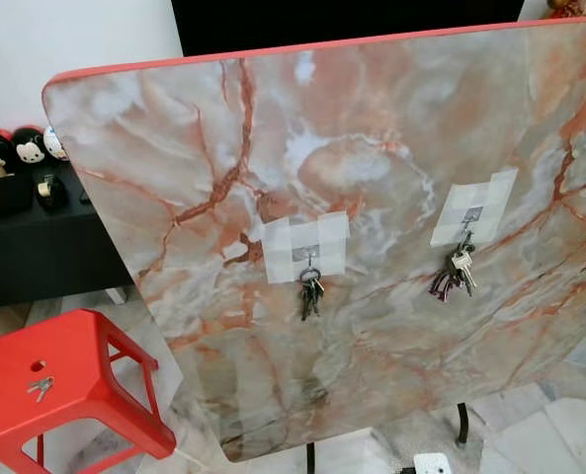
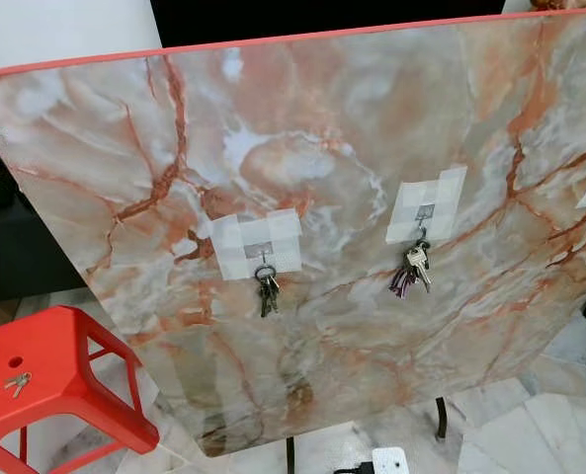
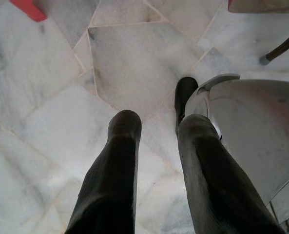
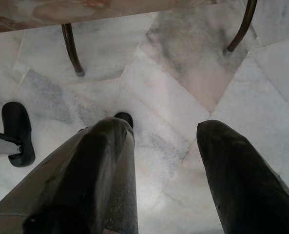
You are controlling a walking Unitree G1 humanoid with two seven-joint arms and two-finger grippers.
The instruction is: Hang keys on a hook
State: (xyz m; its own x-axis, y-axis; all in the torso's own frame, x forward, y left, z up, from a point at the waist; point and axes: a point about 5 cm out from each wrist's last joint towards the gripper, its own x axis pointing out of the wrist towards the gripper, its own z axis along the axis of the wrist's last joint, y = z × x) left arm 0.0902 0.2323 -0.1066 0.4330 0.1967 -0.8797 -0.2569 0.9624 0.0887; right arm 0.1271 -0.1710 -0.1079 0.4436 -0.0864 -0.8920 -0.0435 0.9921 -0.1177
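Note:
A marble-patterned board with a red rim stands tilted before me. Two hooks are taped to it. A dark bunch of keys hangs on the left hook. A silver bunch with a purple tag hangs on the right hook. A third small set of keys lies on the red plastic stool at the lower left. My left gripper hangs open over the marble floor beside my leg. My right gripper also hangs open above the floor, with nothing between its fingers.
A black sideboard with mouse-shaped toys stands at the back left. The board rests on dark metal legs. A white object lies on the floor under the board. My black foot shows on the pale tiles.

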